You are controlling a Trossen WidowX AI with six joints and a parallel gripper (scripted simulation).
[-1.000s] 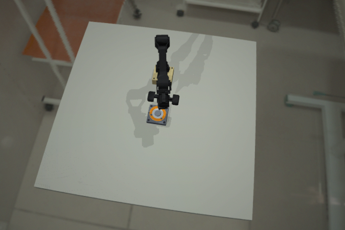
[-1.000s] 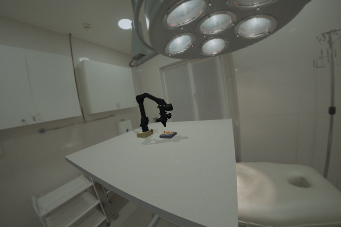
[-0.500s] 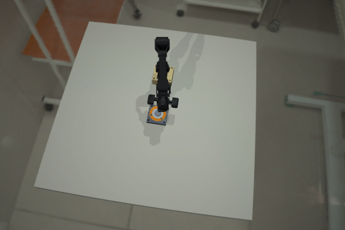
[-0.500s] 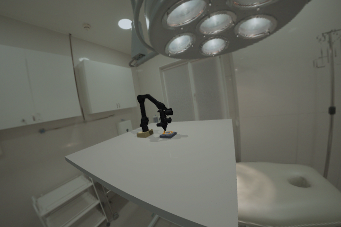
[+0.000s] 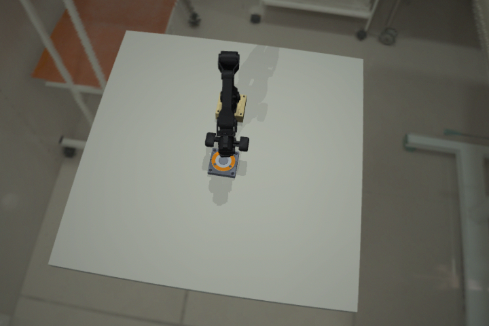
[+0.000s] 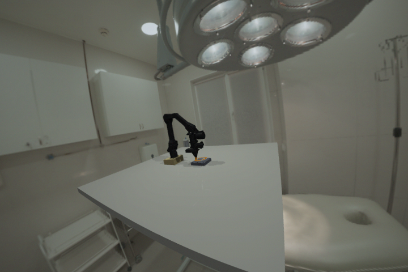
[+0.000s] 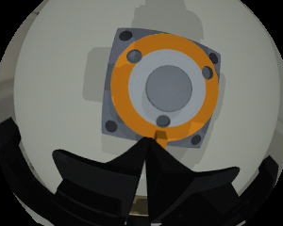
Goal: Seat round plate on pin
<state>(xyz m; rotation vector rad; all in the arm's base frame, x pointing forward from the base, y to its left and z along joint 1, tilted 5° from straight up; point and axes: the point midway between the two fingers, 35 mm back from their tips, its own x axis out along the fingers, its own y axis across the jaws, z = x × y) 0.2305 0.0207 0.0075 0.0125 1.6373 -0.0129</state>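
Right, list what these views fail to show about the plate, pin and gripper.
- Pin: lower end not distinguishable in any view; the orange plate covers the base.
- Orange tab: wrist view, the shut gripper tips overlap it; contact unclear.
- Plate tilt: exterior view, too small.
- Plate's near edge: top view, hidden under the gripper.

one round plate with one orange tab at its lower edge sits on one square grey base near the centre of the wrist view, and one grey post shows in its middle. three dark holes show in the plate's ring, and four dark spots at the base's corners. one arm with one gripper, fingers together, fills the lower part of that frame, all on one white table.
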